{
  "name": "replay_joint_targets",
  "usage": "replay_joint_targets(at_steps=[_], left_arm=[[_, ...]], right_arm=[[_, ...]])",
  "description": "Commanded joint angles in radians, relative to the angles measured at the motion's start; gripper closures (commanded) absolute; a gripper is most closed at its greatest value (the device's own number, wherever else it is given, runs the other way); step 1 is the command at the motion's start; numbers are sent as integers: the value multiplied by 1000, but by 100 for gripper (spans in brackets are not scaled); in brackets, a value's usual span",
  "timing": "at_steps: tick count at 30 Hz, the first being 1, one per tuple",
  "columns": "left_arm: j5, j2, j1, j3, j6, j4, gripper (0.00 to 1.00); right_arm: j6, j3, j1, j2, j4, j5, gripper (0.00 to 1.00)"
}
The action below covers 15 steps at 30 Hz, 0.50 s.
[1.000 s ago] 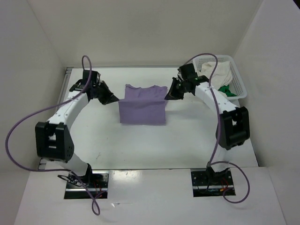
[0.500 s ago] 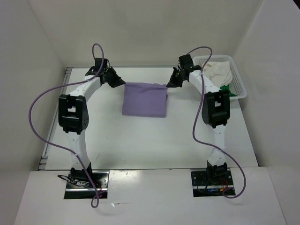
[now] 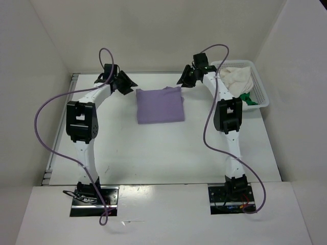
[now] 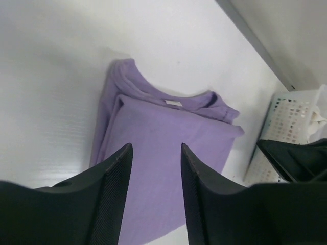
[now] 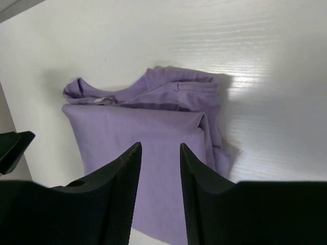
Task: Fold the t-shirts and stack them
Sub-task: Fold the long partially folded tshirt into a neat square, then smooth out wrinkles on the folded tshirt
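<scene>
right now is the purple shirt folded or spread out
Folded: the purple shirt lies as a compact rectangle, and both wrist views show one layer of cloth doubled over another.

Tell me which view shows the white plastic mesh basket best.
The top external view: the white plastic mesh basket shows whole, holding a cream white cloth shirt and a bright green cloth shirt. The left wrist view catches only one mesh wall at its right edge; the right wrist view shows none.

Overhead; two wrist close-ups, same shirt [image 3: 159, 104]
</scene>
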Motion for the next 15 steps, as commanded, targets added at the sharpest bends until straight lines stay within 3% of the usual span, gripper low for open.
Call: replay_joint_targets(at_steps=[1,4,5,6,7,9,15], left_arm=[[2,-143,-29,-81,-4,91,51],[52,-171,-108,-176,13,125,51],[62,-171,-127,-240,13,152,51],[62,-171,-156,-265,13,166,51],[62,-171,-165,-287,13,177,51],[103,-152,-166,-328,-3,193,51],[94,-183,-175,-449,-3,202,51]], right_arm=[[-17,18,13,-110,-27,6,58],[-26,-198,62,-228,86,15,57],[-12,-294,71,-248,124,-20,63],[-12,-318,87,-248,169,-42,77],[-3,-318,87,-234,169,-58,83],[-14,-226,99,-169,137,-111,96],[-14,148,99,123,18,-183,99]])
